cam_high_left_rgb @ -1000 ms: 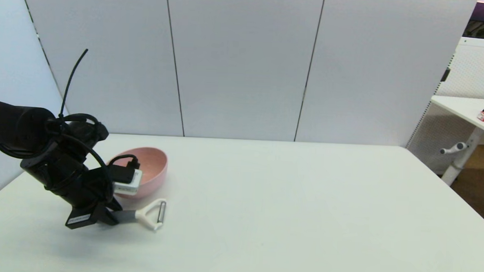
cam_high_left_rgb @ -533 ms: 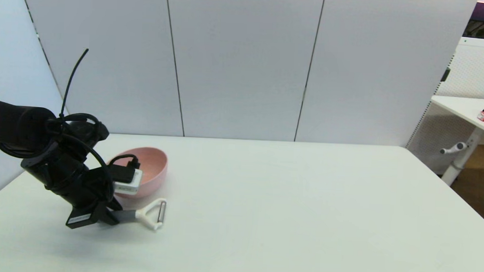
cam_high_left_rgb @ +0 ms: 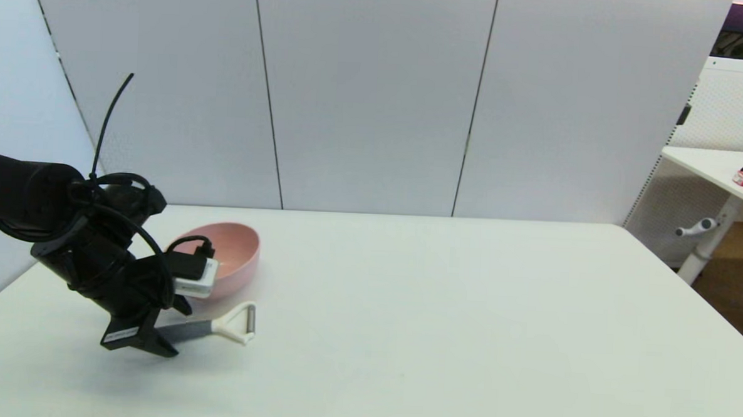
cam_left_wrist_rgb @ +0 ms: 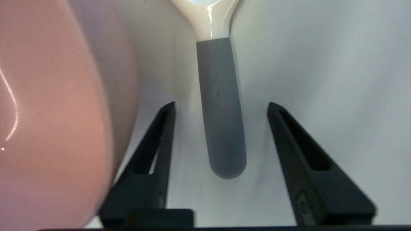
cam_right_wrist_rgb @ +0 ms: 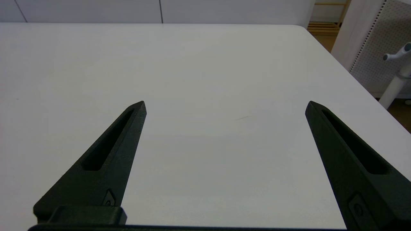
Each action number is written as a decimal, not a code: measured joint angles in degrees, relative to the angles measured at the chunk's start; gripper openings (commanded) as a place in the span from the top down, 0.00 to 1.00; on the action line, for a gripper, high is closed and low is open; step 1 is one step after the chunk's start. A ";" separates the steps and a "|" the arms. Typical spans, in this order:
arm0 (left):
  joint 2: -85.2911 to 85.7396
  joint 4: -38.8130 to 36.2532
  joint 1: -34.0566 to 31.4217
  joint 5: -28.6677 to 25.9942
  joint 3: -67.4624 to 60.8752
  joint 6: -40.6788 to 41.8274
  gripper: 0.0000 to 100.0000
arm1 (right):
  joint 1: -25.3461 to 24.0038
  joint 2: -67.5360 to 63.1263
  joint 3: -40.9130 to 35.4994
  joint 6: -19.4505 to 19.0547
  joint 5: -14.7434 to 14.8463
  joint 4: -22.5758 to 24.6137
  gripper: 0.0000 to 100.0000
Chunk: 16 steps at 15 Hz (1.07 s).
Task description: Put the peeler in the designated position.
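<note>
Currently my left pincer [cam_left_wrist_rgb: 221, 107] stands apart astride the peeler [cam_left_wrist_rgb: 220, 106] beside the pink bowl [cam_left_wrist_rgb: 54, 109]; light, rigid, smooth; I judge the grey handle best.

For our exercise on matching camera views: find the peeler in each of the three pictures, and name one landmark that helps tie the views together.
Head view: the peeler lies on the table at lower left, just in front of the pink bowl.
Left wrist view: its grey handle lies between the open left gripper fingers, untouched.
Right wrist view: not in it; only the open right gripper over bare table.
Shared landmark: the pink bowl, beside the peeler in the head and left wrist views.
</note>
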State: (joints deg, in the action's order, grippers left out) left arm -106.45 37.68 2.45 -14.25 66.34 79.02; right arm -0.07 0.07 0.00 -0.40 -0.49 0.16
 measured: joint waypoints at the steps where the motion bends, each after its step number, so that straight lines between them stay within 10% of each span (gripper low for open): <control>1: 0.63 0.05 0.00 -0.02 0.00 -0.05 0.00 | 0.00 0.00 0.00 -0.01 0.02 -0.02 0.00; 10: 26.19 16.88 -2.67 2.13 -5.46 -4.63 0.00 | 0.00 0.00 0.00 -0.01 0.05 0.00 0.00; 16: 57.69 18.41 -4.64 -2.50 -13.29 -25.60 0.00 | 0.00 0.00 0.00 -0.01 0.02 0.00 0.00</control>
State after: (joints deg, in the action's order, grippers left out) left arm -48.76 56.09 -2.19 -16.75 53.05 53.42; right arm -0.07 0.07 0.00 -0.41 -0.46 0.16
